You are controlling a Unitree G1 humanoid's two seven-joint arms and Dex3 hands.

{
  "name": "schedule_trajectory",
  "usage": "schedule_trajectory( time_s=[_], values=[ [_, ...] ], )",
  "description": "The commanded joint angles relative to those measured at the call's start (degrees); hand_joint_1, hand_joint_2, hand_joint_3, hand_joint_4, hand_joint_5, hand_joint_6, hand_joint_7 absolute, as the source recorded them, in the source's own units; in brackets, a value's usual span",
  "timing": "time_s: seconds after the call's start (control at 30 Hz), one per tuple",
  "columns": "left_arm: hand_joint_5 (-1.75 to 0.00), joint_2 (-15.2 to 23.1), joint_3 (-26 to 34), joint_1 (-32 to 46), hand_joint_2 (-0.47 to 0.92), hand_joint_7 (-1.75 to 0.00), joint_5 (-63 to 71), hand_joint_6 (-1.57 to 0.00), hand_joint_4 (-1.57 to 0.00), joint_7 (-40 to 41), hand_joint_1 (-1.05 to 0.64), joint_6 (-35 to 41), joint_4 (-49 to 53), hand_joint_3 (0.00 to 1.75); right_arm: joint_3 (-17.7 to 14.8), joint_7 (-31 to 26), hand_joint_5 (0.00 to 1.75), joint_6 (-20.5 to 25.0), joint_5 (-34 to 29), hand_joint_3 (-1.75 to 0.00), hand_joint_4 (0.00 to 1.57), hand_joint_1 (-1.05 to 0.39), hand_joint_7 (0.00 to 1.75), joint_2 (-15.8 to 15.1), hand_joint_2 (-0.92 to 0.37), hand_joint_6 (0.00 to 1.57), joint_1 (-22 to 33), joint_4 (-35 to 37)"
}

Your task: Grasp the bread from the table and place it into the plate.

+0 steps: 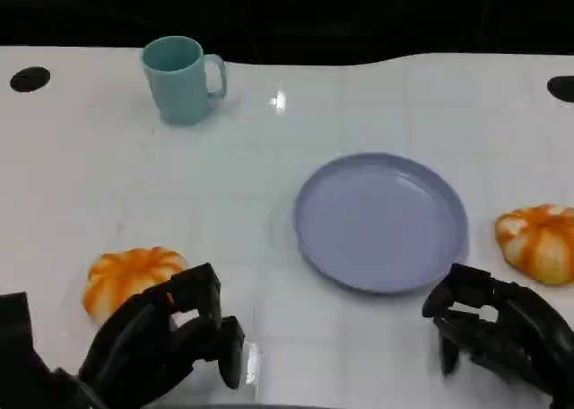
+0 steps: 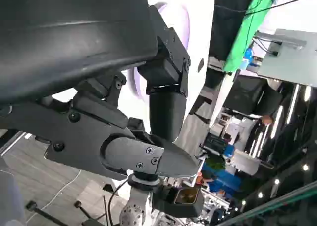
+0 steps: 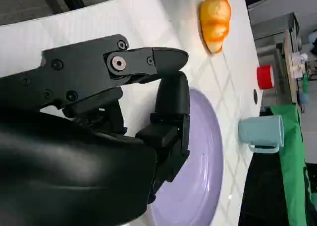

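Two orange-and-white bread rolls lie on the white table: one at the near left (image 1: 130,279), one at the right edge (image 1: 538,243). A lavender plate (image 1: 381,221) sits between them with nothing on it. My left hand (image 1: 170,337) hovers just in front of and to the right of the left roll, fingers loosely bent and holding nothing. My right hand (image 1: 498,328) is low near the plate's front right rim, also holding nothing. The right wrist view shows that hand (image 3: 148,97) over the plate (image 3: 198,186), with a roll (image 3: 215,15) beyond. The left wrist view shows my left hand (image 2: 148,102) and a strip of plate (image 2: 181,23).
A teal mug (image 1: 184,77) stands at the back left, also visible in the right wrist view (image 3: 262,132). Black round marks sit at the table's far left (image 1: 30,79) and far right (image 1: 562,88). A red object (image 3: 265,77) lies beyond the table.
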Motion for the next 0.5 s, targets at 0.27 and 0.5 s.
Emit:
schedule_trajectory(
  time_s=[0.27, 0.5],
  values=[
    [-1.75, 0.7, 0.6, -0.4, 0.92, -1.62, -0.6, -0.67, -0.81, 0.5, -0.74, 1.1, 0.0, 0.16, 0.2, 0.1, 1.75, 0.9, -0.2, -0.25, 0.64, -0.52, 1.35, -1.2, -0.92, 0.68, 0.8, 0.5],
    [-1.75, 0.7, 0.6, -0.5, 0.92, -1.63, -0.4, -0.66, -0.80, 0.3, -0.74, 0.6, 0.1, 0.17, 0.1, 0.2, 1.75, 0.5, -0.2, -0.24, 0.64, -0.53, 1.36, -1.2, -0.92, 0.68, 0.6, 0.9]
  ],
)
